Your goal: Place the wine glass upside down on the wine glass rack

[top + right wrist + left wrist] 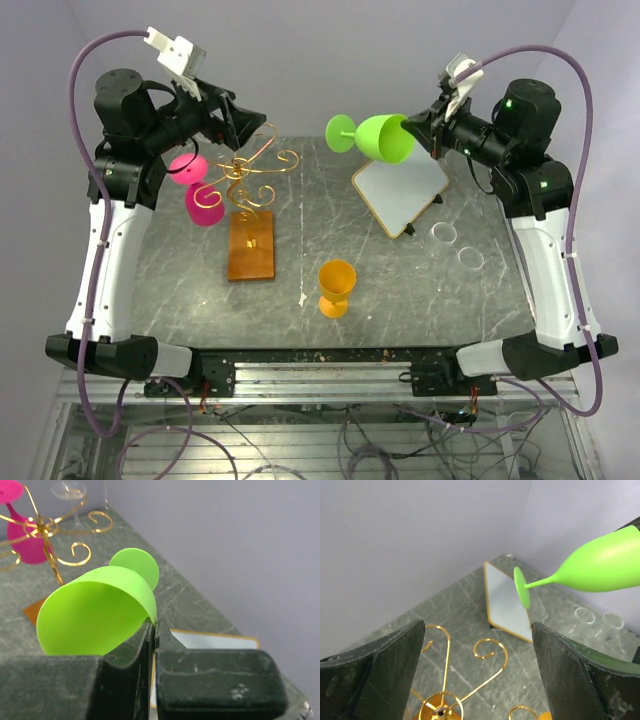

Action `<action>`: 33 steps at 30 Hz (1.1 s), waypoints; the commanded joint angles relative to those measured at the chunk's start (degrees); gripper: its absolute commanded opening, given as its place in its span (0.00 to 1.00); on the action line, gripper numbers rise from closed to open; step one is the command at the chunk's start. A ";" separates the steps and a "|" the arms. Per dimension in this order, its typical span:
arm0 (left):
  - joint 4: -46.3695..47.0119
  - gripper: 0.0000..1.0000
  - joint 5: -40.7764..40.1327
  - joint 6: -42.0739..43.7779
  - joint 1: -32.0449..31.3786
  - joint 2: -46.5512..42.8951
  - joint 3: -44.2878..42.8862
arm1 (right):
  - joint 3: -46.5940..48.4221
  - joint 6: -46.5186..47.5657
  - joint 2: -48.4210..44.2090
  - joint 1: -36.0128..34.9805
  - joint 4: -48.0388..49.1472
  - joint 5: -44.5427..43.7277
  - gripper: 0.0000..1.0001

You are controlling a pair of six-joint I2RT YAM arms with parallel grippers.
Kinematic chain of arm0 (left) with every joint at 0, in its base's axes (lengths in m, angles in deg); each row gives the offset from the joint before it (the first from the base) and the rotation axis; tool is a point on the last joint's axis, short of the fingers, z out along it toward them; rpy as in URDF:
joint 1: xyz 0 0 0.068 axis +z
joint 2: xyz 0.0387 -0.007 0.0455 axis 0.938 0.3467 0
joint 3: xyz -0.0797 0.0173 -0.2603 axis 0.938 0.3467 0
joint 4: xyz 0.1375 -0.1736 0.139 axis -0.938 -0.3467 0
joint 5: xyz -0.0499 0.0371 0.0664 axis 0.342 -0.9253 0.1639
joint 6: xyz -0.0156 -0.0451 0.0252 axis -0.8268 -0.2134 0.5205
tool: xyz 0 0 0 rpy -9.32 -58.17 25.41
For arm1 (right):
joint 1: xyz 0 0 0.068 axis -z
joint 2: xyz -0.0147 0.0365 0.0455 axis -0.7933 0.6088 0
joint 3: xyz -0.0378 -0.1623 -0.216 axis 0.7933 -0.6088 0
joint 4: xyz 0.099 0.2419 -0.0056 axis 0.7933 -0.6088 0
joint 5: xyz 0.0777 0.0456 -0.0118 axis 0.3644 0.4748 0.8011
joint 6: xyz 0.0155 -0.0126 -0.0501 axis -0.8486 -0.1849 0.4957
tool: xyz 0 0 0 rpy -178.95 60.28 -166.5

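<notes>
You had the right gripper (420,127) closed on the rim of the green glass (383,137), which lay sideways in the air over the far side of the table (420,290) — foot pointing left, toward the rack (252,175). The left gripper (243,122) hung just above and behind the rack's gold hooks. A pink glass (204,203) hung on the rack's left side, foot up. An orange glass (336,287) stood upright near the front, right of the rack's wooden base (250,245). Under the green glass lay a white board (400,190) with a wooden edge — two clear rings (445,233) sat near it, to the right.
</notes>
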State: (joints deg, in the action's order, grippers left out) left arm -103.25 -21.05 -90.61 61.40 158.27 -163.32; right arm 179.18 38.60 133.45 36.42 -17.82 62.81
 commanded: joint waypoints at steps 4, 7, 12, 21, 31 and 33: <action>13.55 0.95 5.37 -15.21 -2.20 3.22 1.91 | 4.27 -10.60 2.63 -0.27 9.84 6.07 0.00; 18.63 0.95 6.50 -23.48 -3.02 4.64 3.90 | 5.86 -13.37 3.93 -0.40 11.64 6.90 0.00; 20.54 0.95 5.66 -28.69 -6.21 6.63 4.56 | 8.02 -15.92 6.08 -0.81 13.07 8.47 0.00; 17.38 0.80 0.65 -28.77 -9.96 8.78 5.01 | 9.26 -15.44 7.54 -2.40 12.76 7.79 0.00; 16.55 0.46 -0.84 -27.37 -11.43 10.34 4.26 | 7.61 -15.06 6.40 -2.47 12.85 8.29 0.00; 16.46 0.35 -0.80 -27.13 -11.54 10.50 4.26 | 7.34 -15.19 6.29 -2.52 12.87 8.38 0.00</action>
State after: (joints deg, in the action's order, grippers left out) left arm -86.88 -21.03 -118.13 50.60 168.45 -158.49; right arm 186.85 23.87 141.17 34.10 -6.41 70.57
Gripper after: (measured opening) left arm 0.437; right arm 0.010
